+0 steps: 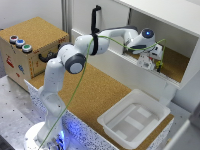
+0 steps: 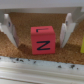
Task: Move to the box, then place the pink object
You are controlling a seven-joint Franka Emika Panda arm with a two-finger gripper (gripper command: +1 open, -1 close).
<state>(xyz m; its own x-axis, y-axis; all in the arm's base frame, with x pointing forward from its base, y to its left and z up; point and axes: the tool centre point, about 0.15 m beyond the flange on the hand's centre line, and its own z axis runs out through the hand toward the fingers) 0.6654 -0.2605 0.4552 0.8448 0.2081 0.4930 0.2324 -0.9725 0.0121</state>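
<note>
From where I stand, the arm (image 1: 75, 57) reaches across the cork-topped counter (image 1: 95, 97) into a white-walled shelf recess (image 1: 172, 60), and its gripper (image 1: 152, 60) hangs low over the cork floor in there. The wrist view shows the pink object (image 2: 43, 40), a cube marked with dark letters, sitting on that cork floor between the two pale fingers (image 2: 8, 31). The jaws are spread apart, one on each side of the cube, with a visible gap on both flanks, so nothing is held.

I judge the task to be at its very beginning: the cube has not been gripped or lifted, and the carry to the box and the placing are both left to do. The box (image 1: 134, 119), a shallow white tub with a ribbed bottom, sits well apart from the gripper, near the counter's front edge on the exterior view's right, and looks empty.

Around it, a cork-covered crate (image 1: 32, 42) with coloured buttons (image 1: 20, 43) stands at the exterior view's left, clear of any likely path. A sliver of something yellow (image 2: 82, 47) shows just beside the cube. The recess's low front wall (image 1: 115, 60) lies between cube and box, so the lift must clear it. A green cable (image 1: 80, 80) trails along the arm.
</note>
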